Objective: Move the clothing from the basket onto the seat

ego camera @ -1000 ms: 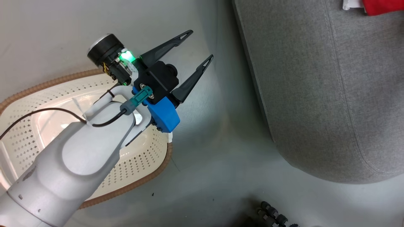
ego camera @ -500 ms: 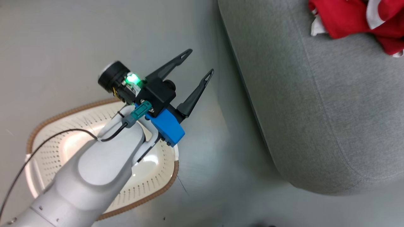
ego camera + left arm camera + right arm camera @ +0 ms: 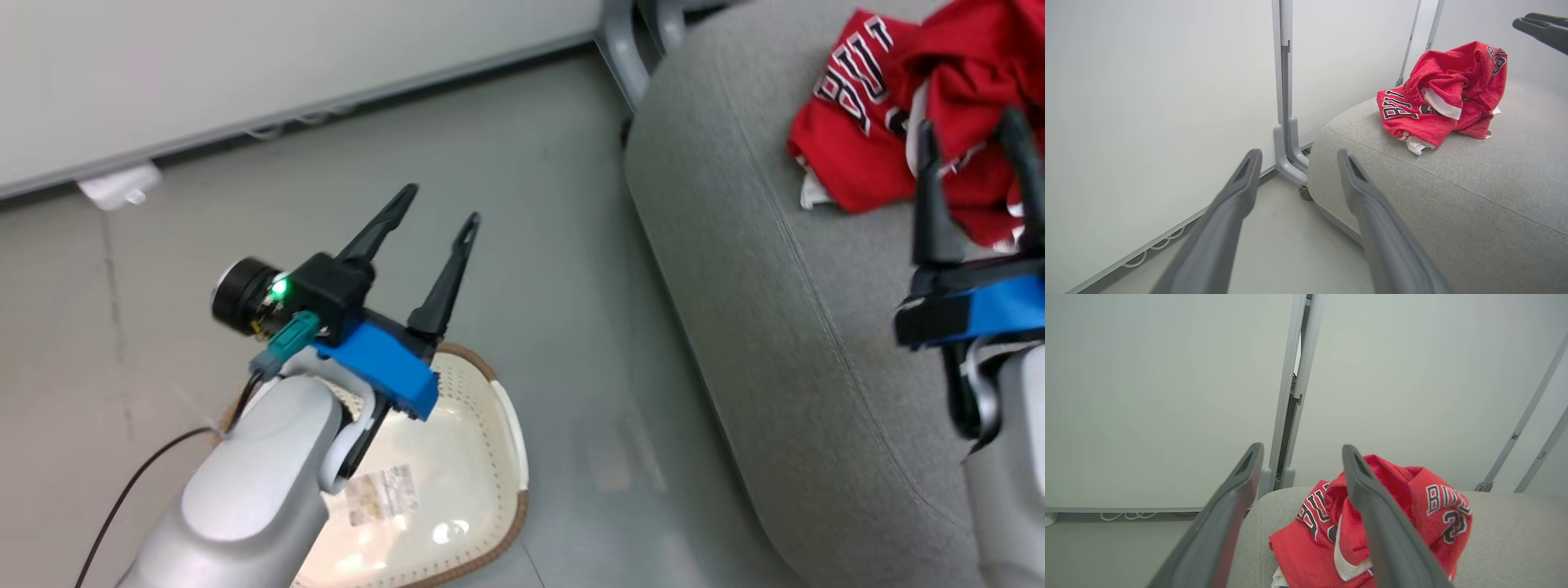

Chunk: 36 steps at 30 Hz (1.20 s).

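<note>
- red clothing heaped on the grey woven seat, just past the right gripper; lettering partly folded under, far side cut off.
- right gripper blurred, spread apart, empty.
- left gripper spread too, holding nothing.
- beneath and behind it, the basket, half hidden by the pale forearm; sticker inside unreadable.
- ahead of the left gripper, a grey panel post beside the seat's corner.

The red Bulls clothing is lying crumpled in a heap on the light-grey seat, with white trim and black lettering peeking out. The cream perforated basket, brown braided rim, is sitting upright on the floor near the seat, not touching it.
</note>
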Tool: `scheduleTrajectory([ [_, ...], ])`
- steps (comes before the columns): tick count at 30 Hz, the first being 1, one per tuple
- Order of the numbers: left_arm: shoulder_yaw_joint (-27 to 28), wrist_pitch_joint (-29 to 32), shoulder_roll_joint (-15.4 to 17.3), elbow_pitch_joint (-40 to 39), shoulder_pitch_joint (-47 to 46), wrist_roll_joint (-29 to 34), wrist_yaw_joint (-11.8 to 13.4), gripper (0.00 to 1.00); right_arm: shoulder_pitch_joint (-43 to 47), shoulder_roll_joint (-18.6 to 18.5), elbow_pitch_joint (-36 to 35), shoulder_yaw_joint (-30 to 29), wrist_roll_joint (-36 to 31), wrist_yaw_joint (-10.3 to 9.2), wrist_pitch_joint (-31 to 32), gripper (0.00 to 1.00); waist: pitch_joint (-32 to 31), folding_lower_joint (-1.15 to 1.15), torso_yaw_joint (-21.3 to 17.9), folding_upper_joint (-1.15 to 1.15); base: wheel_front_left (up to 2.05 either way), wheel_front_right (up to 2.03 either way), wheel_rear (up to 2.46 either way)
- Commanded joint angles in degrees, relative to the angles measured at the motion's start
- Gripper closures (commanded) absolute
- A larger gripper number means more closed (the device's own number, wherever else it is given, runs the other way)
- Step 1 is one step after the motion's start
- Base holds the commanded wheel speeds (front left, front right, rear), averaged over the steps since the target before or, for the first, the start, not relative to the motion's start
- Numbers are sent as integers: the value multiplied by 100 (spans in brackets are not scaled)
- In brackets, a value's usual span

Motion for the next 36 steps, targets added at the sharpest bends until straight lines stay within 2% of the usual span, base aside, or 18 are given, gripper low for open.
scheduleTrajectory([
  [1, 219, -17, 13, -45, 283, 16, 60, 0, 217, 84, 29, 168, 56, -4, 0, 0, -506, 1, 437, -1, 0, 0, 0],
  [9, 1287, -17, 17, -471, 1383, 273, 226, 0, 780, 419, 141, 617, 151, -5, 0, 0, -1066, 1, 795, -1, 0, 0, 0],
  [15, 1903, -18, -153, -830, 2214, 634, 173, 0, 1372, 630, 49, 556, 180, -4, 0, 0, -1430, 1, 1071, -1, 0, 0, 0],
  [21, 2447, -18, -353, -1067, 2840, 868, 143, 0, 1868, 764, -46, 528, 200, -5, 0, 0, -1701, 1, 1157, -1, 0, 0, 0],
  [28, 3175, -18, -659, -1254, 3617, 1170, -103, 0, 2443, 868, -294, 494, 249, -5, 0, 0, -1941, 1, 1187, -1, 0, 0, 0],
  [36, 3571, -18, -845, -1251, 3946, 1347, -337, 0, 2776, 958, -421, 407, 325, -4, 1, 0, -2073, 1, 1247, -1, 0, 0, 0],
])
